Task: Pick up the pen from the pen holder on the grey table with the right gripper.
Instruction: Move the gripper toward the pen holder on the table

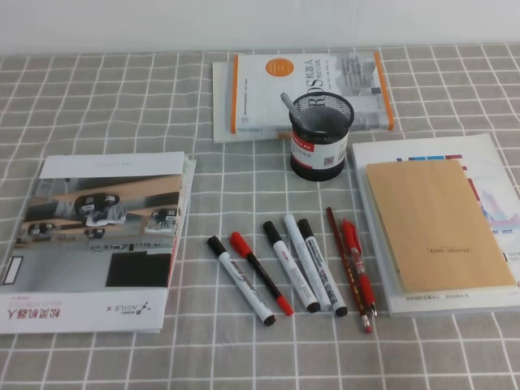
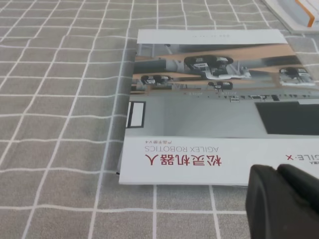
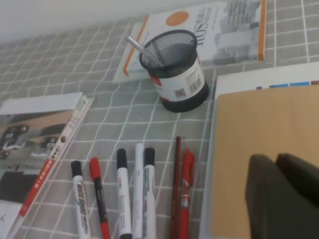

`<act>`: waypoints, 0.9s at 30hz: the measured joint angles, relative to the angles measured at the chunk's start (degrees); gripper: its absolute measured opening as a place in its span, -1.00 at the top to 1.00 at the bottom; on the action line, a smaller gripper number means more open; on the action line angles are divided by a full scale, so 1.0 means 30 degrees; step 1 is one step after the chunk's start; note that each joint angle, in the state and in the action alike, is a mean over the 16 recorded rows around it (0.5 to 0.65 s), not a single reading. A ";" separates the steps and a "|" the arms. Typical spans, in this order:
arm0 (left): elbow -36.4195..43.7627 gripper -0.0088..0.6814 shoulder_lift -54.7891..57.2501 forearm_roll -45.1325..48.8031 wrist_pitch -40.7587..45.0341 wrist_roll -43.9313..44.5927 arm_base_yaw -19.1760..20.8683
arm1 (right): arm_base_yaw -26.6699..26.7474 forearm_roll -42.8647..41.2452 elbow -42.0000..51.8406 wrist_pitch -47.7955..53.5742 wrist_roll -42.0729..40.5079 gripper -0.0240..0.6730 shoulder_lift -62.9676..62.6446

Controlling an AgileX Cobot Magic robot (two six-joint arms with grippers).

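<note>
**A:** What carries it all, and what can be read?

**B:** The grey bench (image 1: 97, 106), covered in cloth gridded with white lines; a pale wall runs behind its far edge. Largest on it is the brochure (image 1: 97, 244) at left, printed "AGILEX ROBOTICS" in the left wrist view, with red Chinese characters beside that. At right a tan notebook (image 1: 439, 223) lies on a white booklet (image 1: 487, 158); its small gold imprint is too fine to read. At the back lies an orange-edged book (image 1: 309, 89) with large grey letters, "S" clearest.

**A:** And the task's things?

**B:** The pen holder (image 1: 318, 134), black mesh with a red-and-white barcode label near its base, stands in front of the book and overlaps its near edge. The pen (image 1: 291, 103) sits inside it, long axis tilted, upper end leaning up and left over the rim, lower end hidden in the mesh.

**A:** Smaller items?

**B:** A row in front of the holder: three black-capped markers (image 1: 313, 264), a white-capped one, a thin red-capped marker (image 1: 260, 272), a red pen (image 1: 357, 264), a dark red pencil (image 1: 348, 268). Their barrel printing is illegible.

**A:** The fingers?

**B:** The right gripper (image 3: 284, 196) hangs short of the notebook, fingers together, holding nothing. The left gripper (image 2: 284, 201) hangs at the brochure's near edge; I cannot tell whether its fingers are parted.
</note>
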 joint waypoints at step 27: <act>0.0000 0.99 0.0000 0.0000 0.0000 0.0000 0.0000 | 0.3527 0.3528 -0.2620 0.0353 -0.5730 0.97 0.5932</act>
